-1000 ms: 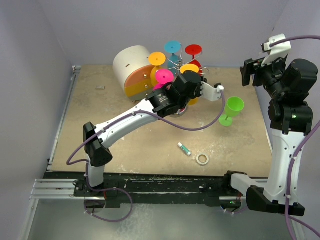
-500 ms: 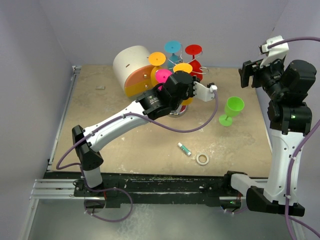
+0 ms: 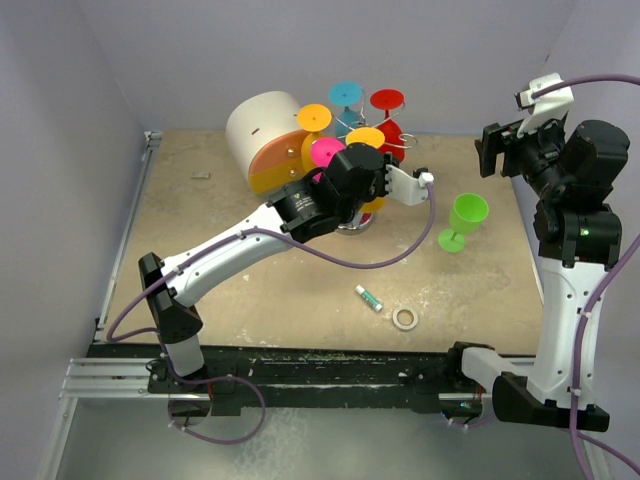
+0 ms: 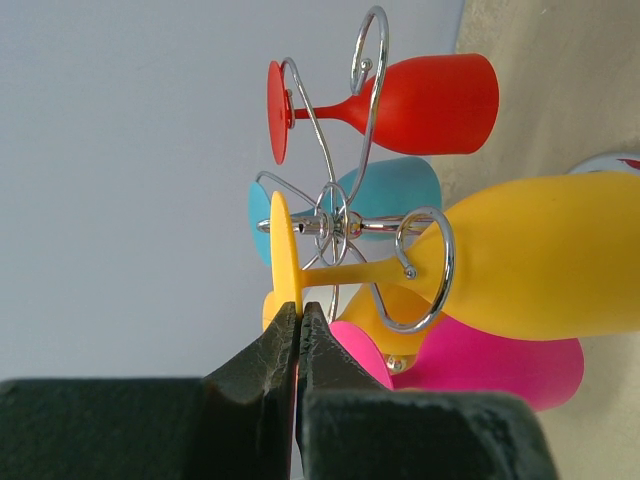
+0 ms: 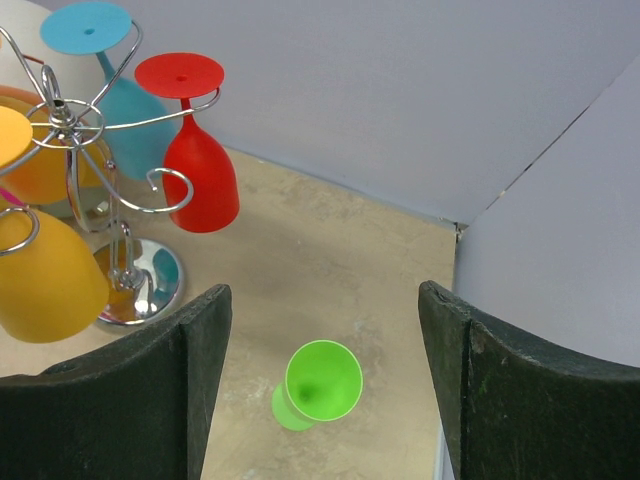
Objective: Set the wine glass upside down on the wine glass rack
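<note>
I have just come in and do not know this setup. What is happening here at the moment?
The left end effector is shut on the foot of a yellow wine glass, which hangs upside down in a curl of the wine glass rack. The right end effector is open and holds nothing, raised over a green wine glass that stands upright.

White-and-orange round box (image 3: 258, 125) at the back; tape roll (image 3: 404, 319) near a small green-and-white tube (image 3: 369, 297).
</note>
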`<action>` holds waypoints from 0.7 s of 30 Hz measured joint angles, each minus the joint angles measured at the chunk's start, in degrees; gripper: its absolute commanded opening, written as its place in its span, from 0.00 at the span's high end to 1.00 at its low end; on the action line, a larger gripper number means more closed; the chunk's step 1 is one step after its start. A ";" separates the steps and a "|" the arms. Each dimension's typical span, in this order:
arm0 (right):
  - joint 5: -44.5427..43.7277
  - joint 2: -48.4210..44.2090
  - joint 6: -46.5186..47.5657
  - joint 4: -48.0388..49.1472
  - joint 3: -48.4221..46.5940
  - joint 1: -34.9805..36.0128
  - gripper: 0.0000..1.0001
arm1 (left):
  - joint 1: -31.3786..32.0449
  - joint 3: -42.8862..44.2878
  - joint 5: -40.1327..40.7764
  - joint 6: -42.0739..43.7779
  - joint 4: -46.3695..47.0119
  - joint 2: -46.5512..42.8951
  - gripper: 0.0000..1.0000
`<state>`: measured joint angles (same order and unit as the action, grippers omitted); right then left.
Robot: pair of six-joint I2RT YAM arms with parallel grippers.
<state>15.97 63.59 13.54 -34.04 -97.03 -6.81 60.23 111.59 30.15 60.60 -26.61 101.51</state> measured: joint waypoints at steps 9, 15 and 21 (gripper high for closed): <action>0.02 0.00 0.00 0.00 0.07 -0.02 0.22 | 1.27 0.00 -0.04 0.00 -2.43 -0.39 1.00; -0.02 -0.02 0.00 0.02 0.85 -0.17 0.22 | 1.84 0.04 -0.39 -0.48 -4.57 -0.39 1.00; -0.46 -0.09 -0.04 0.13 1.27 -0.39 0.22 | 2.80 1.29 -2.32 -1.81 -6.14 -0.20 1.00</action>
<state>15.51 63.51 13.50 -33.91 -95.77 -7.20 63.02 112.88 27.83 58.78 -32.75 101.32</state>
